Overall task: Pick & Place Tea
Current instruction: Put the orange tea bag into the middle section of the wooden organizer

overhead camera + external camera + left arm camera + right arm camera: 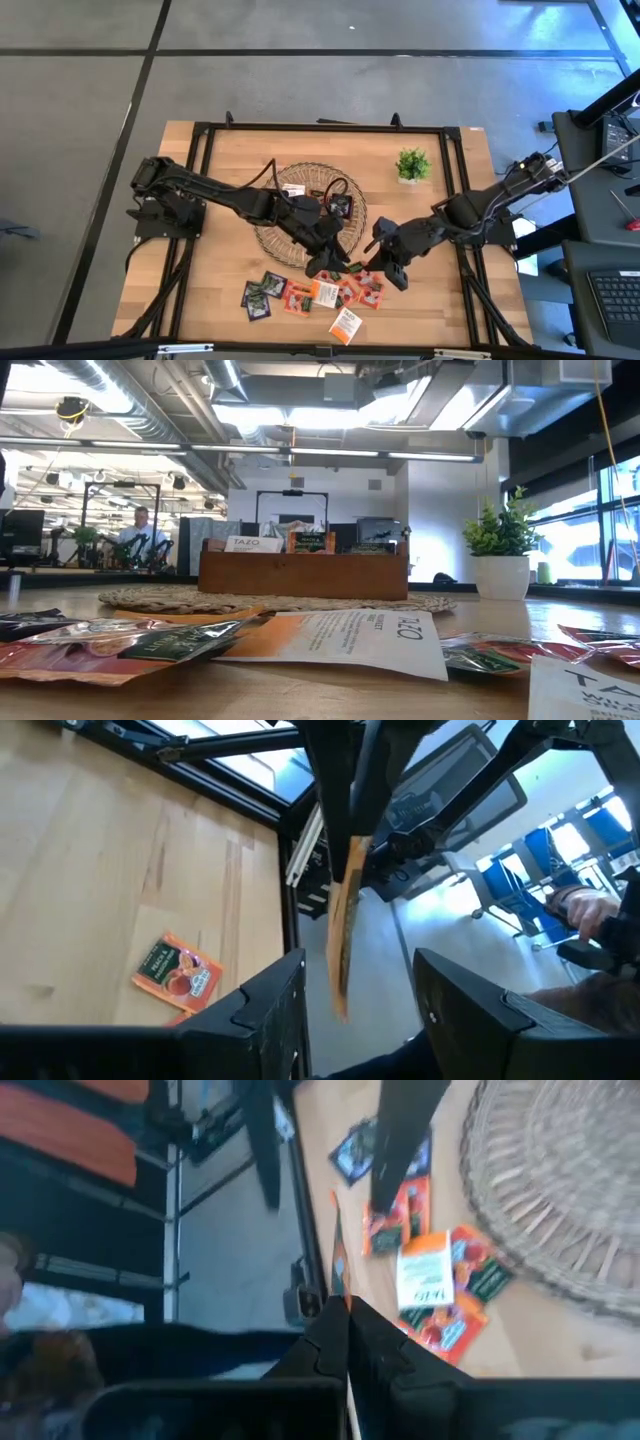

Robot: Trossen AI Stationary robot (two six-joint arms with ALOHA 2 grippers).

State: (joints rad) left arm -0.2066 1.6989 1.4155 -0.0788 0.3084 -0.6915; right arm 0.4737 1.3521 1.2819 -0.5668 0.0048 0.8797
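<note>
Several tea sachets (310,293), orange, red and dark, lie flat on the wooden table near its front edge, and show close up in the low view (330,642). My right gripper (340,1315) is shut on one orange sachet (340,930), held in the air above them. My left gripper (360,965) is open. Its two fingers stand on either side of that sachet's free end without touching it. In the high view both grippers meet just past the basket's near rim: left (333,264), right (374,258). My right gripper pinches the orange sachet by one end (350,848) between its two shut fingers. The sachet shows edge-on and sticks out beyond the fingertips (338,1265). It is lifted clear of the table, and its free end (340,1005) reaches into the gap of the left gripper.
A round woven basket (300,180) sits mid-table and holds a brown wooden tray (305,575). A small potted plant (412,165) stands at the far right. A black frame rail (460,200) borders the table. One white-and-orange sachet (345,325) lies nearest the front edge.
</note>
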